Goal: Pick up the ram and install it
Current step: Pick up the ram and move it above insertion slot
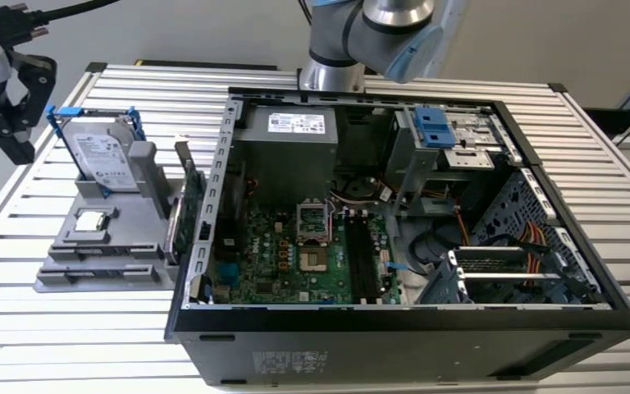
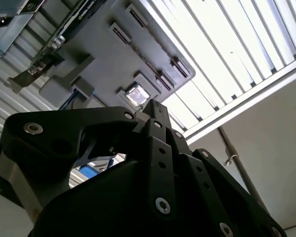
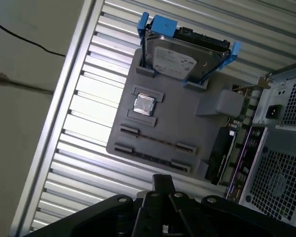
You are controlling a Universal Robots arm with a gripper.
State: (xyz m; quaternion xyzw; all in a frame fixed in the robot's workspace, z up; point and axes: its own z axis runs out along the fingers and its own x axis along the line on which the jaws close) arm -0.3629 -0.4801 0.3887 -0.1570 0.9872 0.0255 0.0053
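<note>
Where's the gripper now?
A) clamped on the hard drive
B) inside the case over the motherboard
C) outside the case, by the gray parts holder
C: the gripper hangs at the exterior view's left, beside the gray parts holder, outside the case.

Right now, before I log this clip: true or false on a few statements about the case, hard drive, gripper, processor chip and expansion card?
1. The computer case is open, its motherboard exposed. True.
2. The hard drive in its blue-clipped frame stands on the grey fixture. True.
3. The gripper grips the ram stick. False: in the first wrist view it is shut and holds nothing.
4. The processor chip lies inside the case. False: it sits in a recess of the fixture.
5. The expansion card lies flat. False: it stands on edge between fixture and case.
</note>
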